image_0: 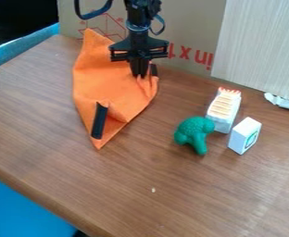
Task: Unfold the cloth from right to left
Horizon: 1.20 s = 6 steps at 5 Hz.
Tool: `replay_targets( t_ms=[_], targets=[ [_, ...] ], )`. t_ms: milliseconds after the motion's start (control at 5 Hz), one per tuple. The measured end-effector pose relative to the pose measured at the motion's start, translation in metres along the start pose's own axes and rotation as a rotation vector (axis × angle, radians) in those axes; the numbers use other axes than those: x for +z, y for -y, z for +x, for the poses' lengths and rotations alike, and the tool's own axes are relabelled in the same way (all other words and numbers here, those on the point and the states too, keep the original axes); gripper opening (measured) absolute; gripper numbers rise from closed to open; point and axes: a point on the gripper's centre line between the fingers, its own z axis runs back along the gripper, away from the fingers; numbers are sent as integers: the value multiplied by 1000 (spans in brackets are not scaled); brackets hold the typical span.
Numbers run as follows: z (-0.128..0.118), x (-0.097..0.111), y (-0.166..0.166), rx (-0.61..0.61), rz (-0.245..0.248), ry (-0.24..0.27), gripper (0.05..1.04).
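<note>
The black gripper [139,74] hangs down at the upper middle of the view, over the right side of the orange cloth [103,81]. Its fingers are together, pinching a bit of the cloth, which puckers around the tips. The cloth lies partly folded on the table's left half, long and narrow, with a pointed corner at the back and another toward the front. One black strip shows near its front corner, and a second dark strip is just right of the fingertips.
On the right of the brown table [190,199] are a green broccoli-like toy [194,133], a white and orange box [223,107] and a small white box [245,135]. Behind stand a cardboard panel [190,28] and a pale board [261,46].
</note>
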Motion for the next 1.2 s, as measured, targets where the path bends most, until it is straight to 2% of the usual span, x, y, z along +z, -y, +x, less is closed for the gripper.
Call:
replay_targets(
  t_ms=[400,600,1200],
  targets=[
    [-2,0,-1,-5,-31,-16,50],
    [0,9,-9,10,-57,-25,50],
    [10,58,-53,60,-156,0,50]
  ],
)
